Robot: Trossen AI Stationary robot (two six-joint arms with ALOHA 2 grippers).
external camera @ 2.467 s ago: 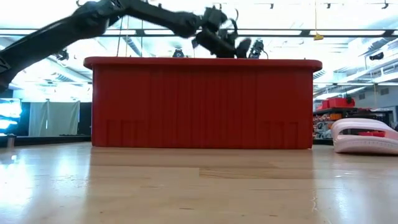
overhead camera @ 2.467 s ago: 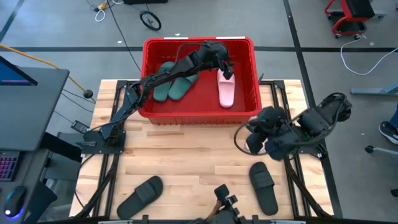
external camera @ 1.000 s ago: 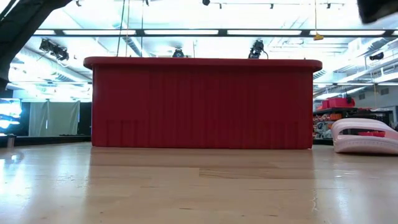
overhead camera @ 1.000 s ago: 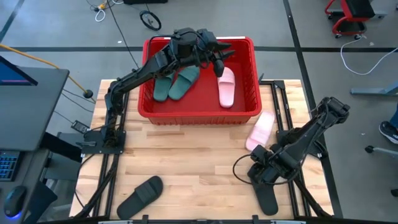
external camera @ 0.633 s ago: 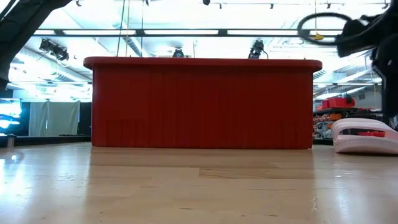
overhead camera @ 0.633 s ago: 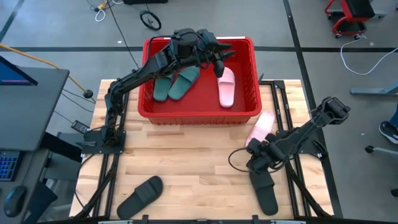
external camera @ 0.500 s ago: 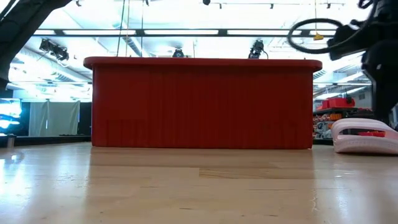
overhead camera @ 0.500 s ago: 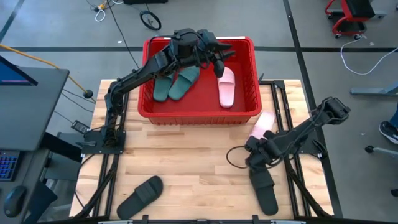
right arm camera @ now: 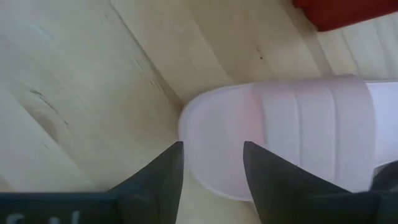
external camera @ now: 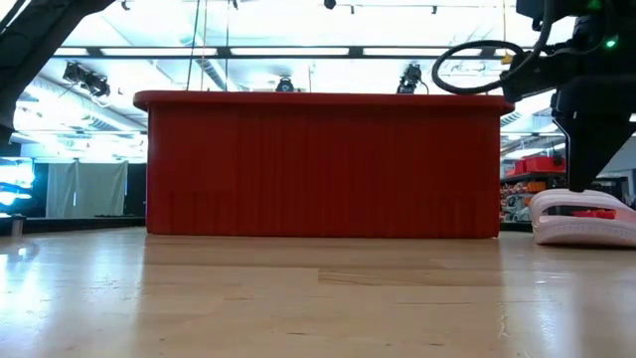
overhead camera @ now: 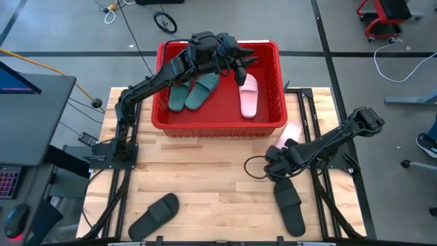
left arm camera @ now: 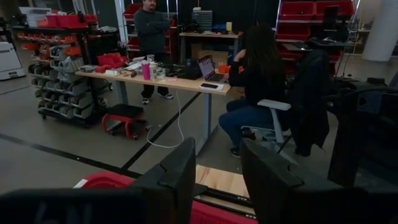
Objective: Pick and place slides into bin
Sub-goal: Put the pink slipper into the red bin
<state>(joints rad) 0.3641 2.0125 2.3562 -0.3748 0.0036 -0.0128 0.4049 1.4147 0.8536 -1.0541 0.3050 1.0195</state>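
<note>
The red bin (overhead camera: 218,123) stands at the table's far middle; it holds two dark green slides (overhead camera: 193,92) and one pale pink slide (overhead camera: 248,96). My left gripper (overhead camera: 240,68) hovers open and empty over the bin (left arm camera: 106,182). A second pale pink slide (overhead camera: 291,131) lies sole-down on the table by the bin's near right corner. My right gripper (overhead camera: 273,166) points down, open, over that slide's near end (right arm camera: 273,124) and touches nothing. One black slide (overhead camera: 288,205) lies near right and another (overhead camera: 153,215) near left.
The bin's red wall (external camera: 323,164) fills the low view, with the pink slide (external camera: 581,219) and my right arm (external camera: 581,89) to its right. Bare wood lies between the bin and the black slides. People show in the room beyond (left arm camera: 255,81).
My right gripper has moved down toward the table, ending over the near end of the pink slide on the table. It has stayed open. The slides have not moved.
</note>
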